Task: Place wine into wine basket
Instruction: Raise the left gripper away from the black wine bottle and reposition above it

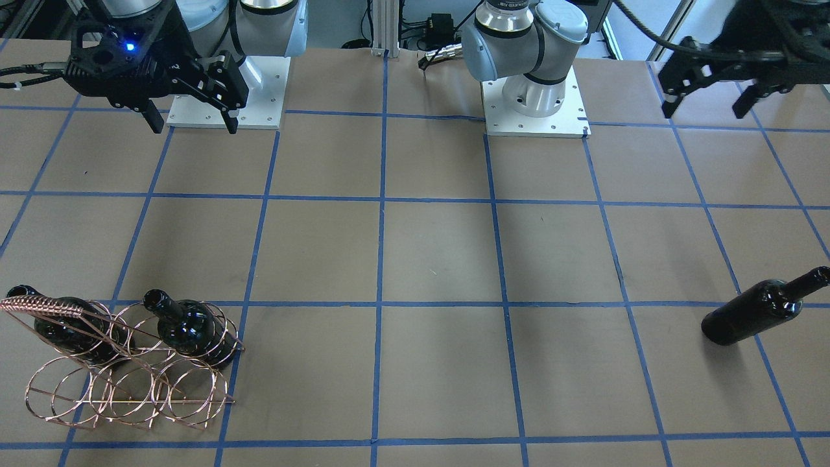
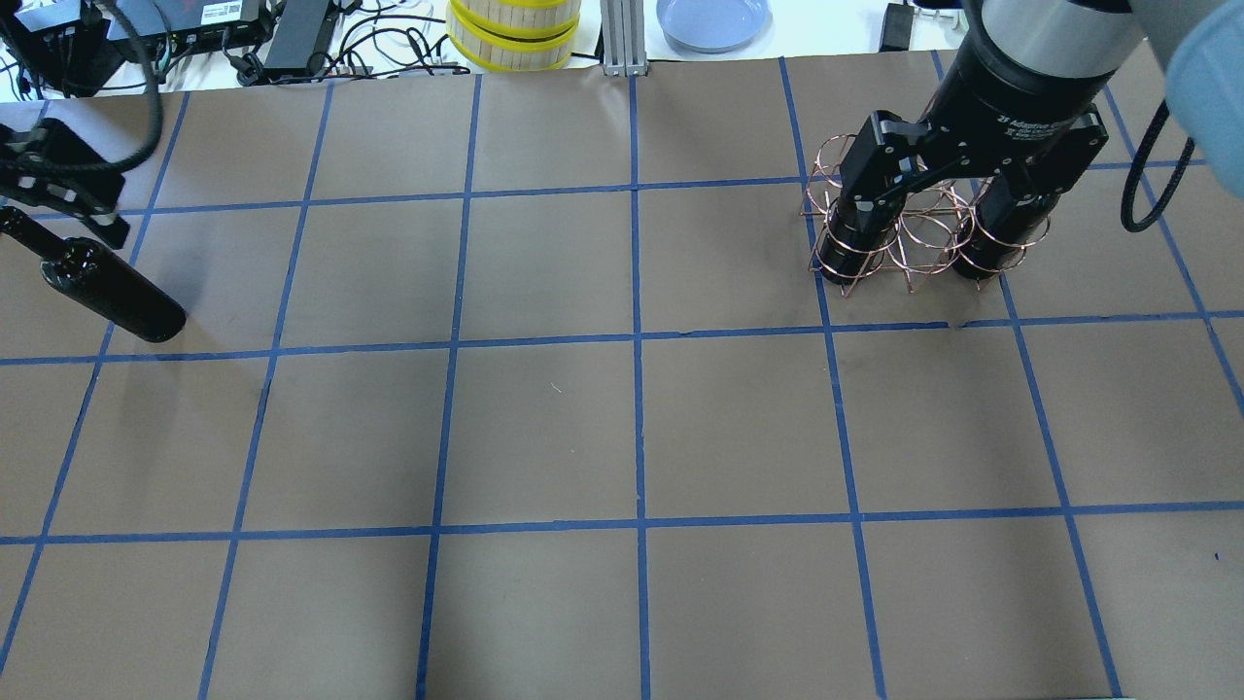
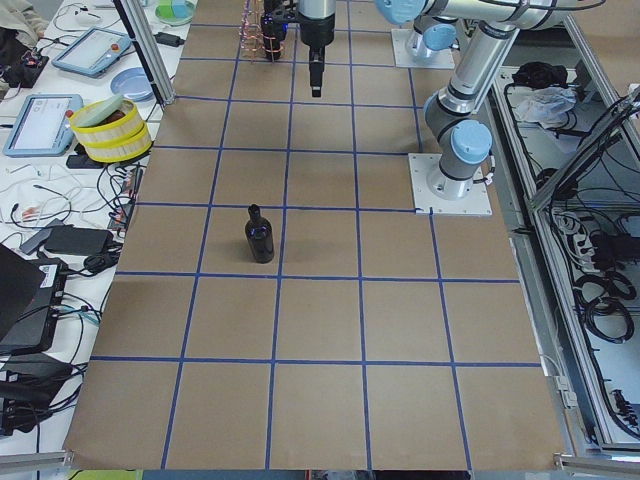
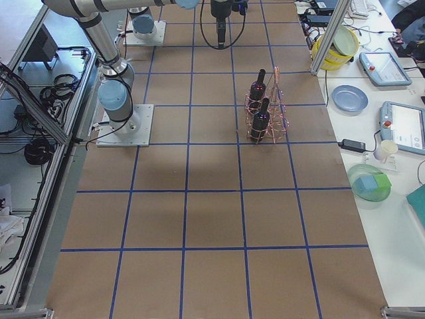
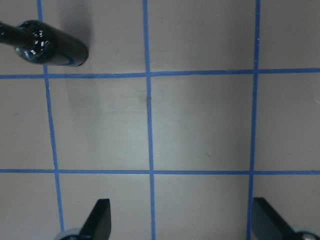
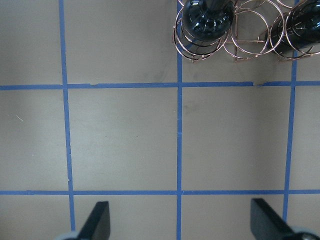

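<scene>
One loose wine bottle [image 1: 758,311], glossy near-black, stands upright on the brown table; it also shows in the overhead view [image 2: 107,292] and at the top left of the left wrist view [image 5: 47,47]. The copper wire wine basket [image 1: 130,383] stands at the other end of the table [image 2: 880,267] and holds two look-alike bottles [image 1: 191,331] [image 1: 71,331]. My left gripper [image 1: 708,104] is open and empty, high up near the loose bottle [image 5: 182,220]. My right gripper [image 1: 193,123] [image 6: 180,220] is open and empty, raised on the robot's side of the basket.
Blue tape lines grid the brown table. The arm bases [image 1: 535,97] stand on white plates at the robot's edge. Yellow-rimmed containers [image 2: 515,34] and a blue plate [image 2: 714,19] sit beyond the far edge. Cables and tablets lie on the side bench [image 3: 60,100].
</scene>
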Controlling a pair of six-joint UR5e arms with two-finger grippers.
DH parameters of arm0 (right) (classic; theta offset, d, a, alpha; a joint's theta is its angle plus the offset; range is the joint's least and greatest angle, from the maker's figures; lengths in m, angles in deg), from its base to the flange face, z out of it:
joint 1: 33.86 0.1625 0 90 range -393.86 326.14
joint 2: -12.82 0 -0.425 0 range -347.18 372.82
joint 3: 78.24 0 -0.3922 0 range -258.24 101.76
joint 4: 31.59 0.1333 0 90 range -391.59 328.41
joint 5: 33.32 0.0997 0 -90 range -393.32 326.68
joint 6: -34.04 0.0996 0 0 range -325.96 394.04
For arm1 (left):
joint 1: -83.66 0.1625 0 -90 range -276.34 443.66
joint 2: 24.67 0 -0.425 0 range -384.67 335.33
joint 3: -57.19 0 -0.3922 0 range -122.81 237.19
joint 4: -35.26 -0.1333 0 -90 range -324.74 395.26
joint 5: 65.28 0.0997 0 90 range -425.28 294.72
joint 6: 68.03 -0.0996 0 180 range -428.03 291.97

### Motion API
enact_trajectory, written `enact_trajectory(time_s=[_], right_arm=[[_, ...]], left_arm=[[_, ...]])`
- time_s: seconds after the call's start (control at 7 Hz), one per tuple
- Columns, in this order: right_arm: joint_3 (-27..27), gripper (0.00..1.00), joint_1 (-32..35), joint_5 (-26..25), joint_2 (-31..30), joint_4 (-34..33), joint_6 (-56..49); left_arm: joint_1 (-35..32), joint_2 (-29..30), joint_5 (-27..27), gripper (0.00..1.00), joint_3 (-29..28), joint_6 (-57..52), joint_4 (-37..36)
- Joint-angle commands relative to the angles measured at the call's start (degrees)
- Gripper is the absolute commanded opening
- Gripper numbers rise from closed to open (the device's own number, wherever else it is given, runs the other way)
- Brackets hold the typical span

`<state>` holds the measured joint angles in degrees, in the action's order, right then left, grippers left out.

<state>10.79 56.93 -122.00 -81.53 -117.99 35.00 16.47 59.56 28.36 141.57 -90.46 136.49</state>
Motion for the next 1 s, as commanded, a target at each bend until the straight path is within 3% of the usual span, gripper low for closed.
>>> enact_trajectory(time_s=[0.0, 0.29, 0.86], right_arm=[[0.0, 1.0, 0.0, 0.0, -0.04, 0.0, 0.0], [0.0, 1.0, 0.0, 0.0, -0.04, 0.0, 0.0], [0.0, 1.0, 0.0, 0.0, -0.04, 0.0, 0.0]], left_arm=[[14.04, 3.9, -0.82, 1.0, -0.1, -9.97, -3.47], [15.77, 8.82, -4.74, 1.0, -0.09, -11.15, -11.1], [16.29, 17.89, -5.39, 0.99, -0.71, -16.93, -23.43]])
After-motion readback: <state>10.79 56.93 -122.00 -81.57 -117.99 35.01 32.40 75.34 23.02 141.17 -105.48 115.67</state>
